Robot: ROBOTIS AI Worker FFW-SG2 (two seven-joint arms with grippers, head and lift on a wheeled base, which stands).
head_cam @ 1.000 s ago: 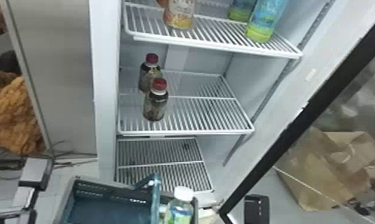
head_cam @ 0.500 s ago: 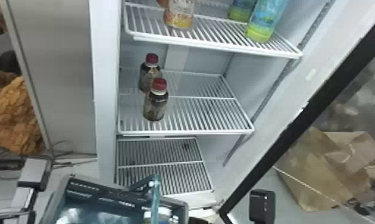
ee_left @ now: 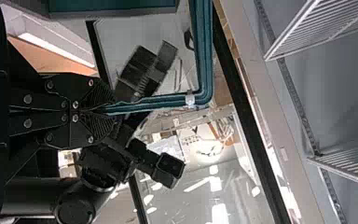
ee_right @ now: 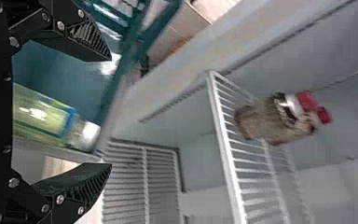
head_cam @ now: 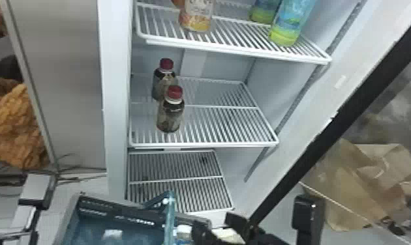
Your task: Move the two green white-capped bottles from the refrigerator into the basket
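A teal basket [head_cam: 94, 228] stands at the bottom of the head view. At its right side is a white cap [head_cam: 183, 229], with my right gripper [head_cam: 218, 224] just to the right. In the right wrist view a green bottle [ee_right: 42, 114] with a white cap stands inside the basket, between the spread fingers of my right gripper [ee_right: 111, 112], with gaps on both sides. My left gripper [ee_left: 103, 111] is shut on the basket's teal handle [ee_left: 154, 103]. Two blue and green bottles [head_cam: 288, 26] [head_cam: 263, 11] stand on the upper refrigerator shelf, their tops cut off by the view.
Two dark bottles with red caps [head_cam: 170, 114] [head_cam: 162, 83] stand at the left of the middle shelf [head_cam: 214, 123]. An orange-labelled bottle [head_cam: 196, 16] stands on the upper shelf [head_cam: 240, 36]. The refrigerator door's black edge [head_cam: 338, 120] slants along the right, near my right arm.
The white-capped bottle, earlier above the basket's right side, is lower and inside the basket. My right gripper has come up into the head view, to the bottle's right.
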